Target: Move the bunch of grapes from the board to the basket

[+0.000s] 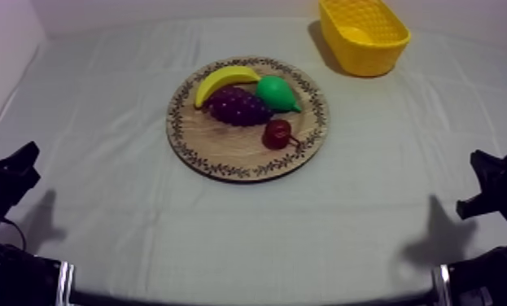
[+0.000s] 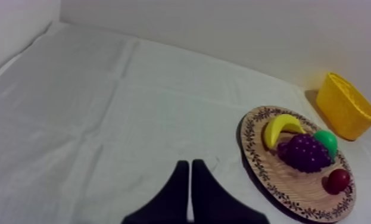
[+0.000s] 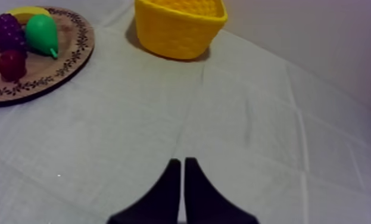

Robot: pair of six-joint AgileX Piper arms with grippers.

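Observation:
A purple bunch of grapes point(image 1: 238, 106) lies on the round wooden board point(image 1: 224, 150) at mid-table, between a banana point(image 1: 224, 80), a green pear point(image 1: 277, 93) and a small red fruit point(image 1: 277, 133). The yellow basket point(image 1: 364, 34) stands at the back right, apart from the board. My left gripper point(image 1: 8, 175) rests low at the left edge; in the left wrist view its fingers point(image 2: 190, 179) lie together as a wedge, shut on nothing, well short of the grapes point(image 2: 306, 151). My right gripper point(image 1: 492, 183) rests low at the right; its fingers point(image 3: 181, 176) are likewise shut, with the basket point(image 3: 178, 27) far ahead.
Grey-white cloth point(image 1: 102, 122) covers the table, with open room all around the board and between board and basket. Pale walls close the back and left side.

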